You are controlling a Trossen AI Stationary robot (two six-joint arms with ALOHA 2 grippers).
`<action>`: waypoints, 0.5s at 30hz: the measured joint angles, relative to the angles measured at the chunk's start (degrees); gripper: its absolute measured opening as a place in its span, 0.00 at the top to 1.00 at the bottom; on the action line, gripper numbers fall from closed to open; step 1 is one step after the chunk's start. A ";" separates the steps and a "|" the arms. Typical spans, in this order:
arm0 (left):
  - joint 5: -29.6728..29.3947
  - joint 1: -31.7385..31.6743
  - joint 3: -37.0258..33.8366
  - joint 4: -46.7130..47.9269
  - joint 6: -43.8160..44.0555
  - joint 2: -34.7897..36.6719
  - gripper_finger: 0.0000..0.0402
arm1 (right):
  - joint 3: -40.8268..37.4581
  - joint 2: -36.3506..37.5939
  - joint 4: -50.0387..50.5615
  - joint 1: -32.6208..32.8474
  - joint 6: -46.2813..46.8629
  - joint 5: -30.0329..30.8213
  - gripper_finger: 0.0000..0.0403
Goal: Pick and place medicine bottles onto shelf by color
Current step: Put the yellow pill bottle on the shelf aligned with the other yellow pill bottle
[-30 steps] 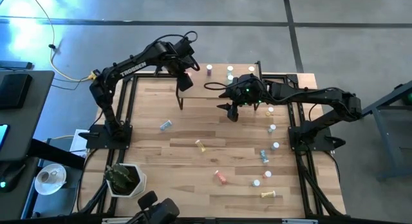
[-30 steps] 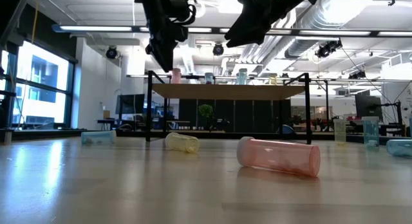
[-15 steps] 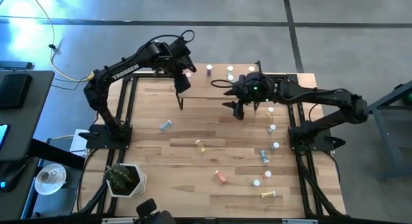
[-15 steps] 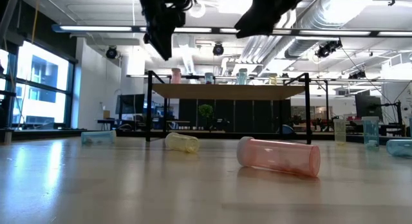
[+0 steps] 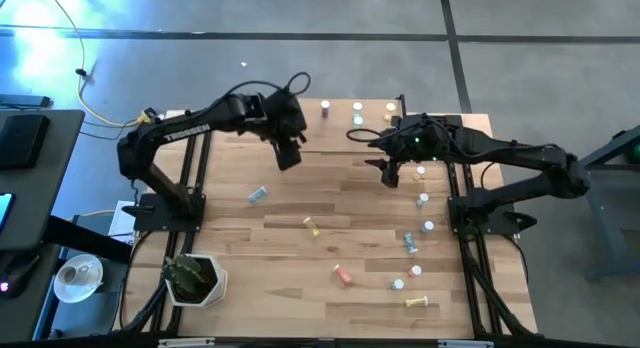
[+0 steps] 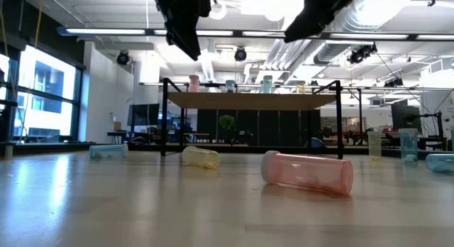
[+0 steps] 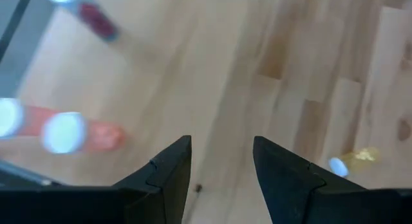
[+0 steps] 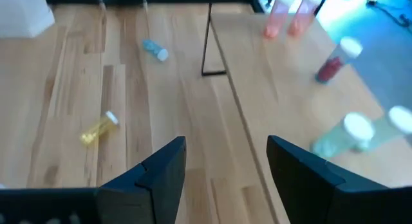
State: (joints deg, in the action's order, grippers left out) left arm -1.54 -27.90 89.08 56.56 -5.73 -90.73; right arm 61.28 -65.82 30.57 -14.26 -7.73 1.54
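Evidently between picks, with both grippers empty and no bottle yet chosen. From above, shows the left gripper [image 5: 288, 153] near the left front corner of the shelf [image 5: 320, 133] and the right gripper [image 5: 390, 173] near its right front corner, neither over a bottle. Shows too a few medicine bottles [image 5: 357, 109] standing on the shelf, with more scattered over the tabletop [image 5: 230, 248]: a blue bottle [image 5: 257, 194], a yellow bottle [image 5: 312, 226], a red bottle [image 5: 343, 275], and a loose string of others down the right side. At table height, cuts off the arms at the top edge, yet gives what the overhead view cannot: both grippers held higher than the shelf board, the board itself raised on thin black legs with capped bottles upright along it, and a pink bottle [image 6: 307, 172] lying on its side in front. Through the left wrist, settles the grip question: fingers [image 7: 170, 169] moderately parted, nothing between them, bare wood below, blurred red and pink bottles off to one side. Through the right wrist, likewise: fingers [image 8: 164, 166] set wide, nothing held, with a shelf leg [image 8: 209, 40] beyond, plus lying blue and yellow bottles. Calls next, most likely, for picking one lying bottle, coming down with the jaws across its body, closing gently on so small a cylinder, then carrying it to its own colour on the shelf. Cannot tell from any view how strictly the colours there are grouped.
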 joint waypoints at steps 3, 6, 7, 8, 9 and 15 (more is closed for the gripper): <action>0.00 1.91 -3.42 -2.67 1.05 1.41 0.61 | -2.14 0.74 0.03 0.00 1.44 0.00 0.48; 0.00 3.61 -6.92 -6.60 1.61 2.83 0.61 | -3.19 0.70 0.82 0.00 3.90 -0.01 0.48; 0.01 4.05 -8.03 -7.71 1.98 3.26 0.61 | -3.51 0.70 1.10 0.00 4.55 -0.02 0.48; 0.07 4.47 -9.18 -9.03 2.11 3.67 0.61 | -3.97 0.70 1.12 0.00 5.18 0.00 0.48; 0.29 4.93 -10.35 -10.48 2.11 4.04 0.61 | -4.44 0.70 1.18 0.00 5.85 -0.02 0.48; 3.49 6.38 -16.52 -17.88 2.13 5.40 0.61 | -7.56 0.70 2.09 0.00 10.97 0.00 0.48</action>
State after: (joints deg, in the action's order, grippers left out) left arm 1.95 -21.52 72.57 38.68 -3.60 -85.33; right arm 53.72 -65.12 32.66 -14.26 3.24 1.54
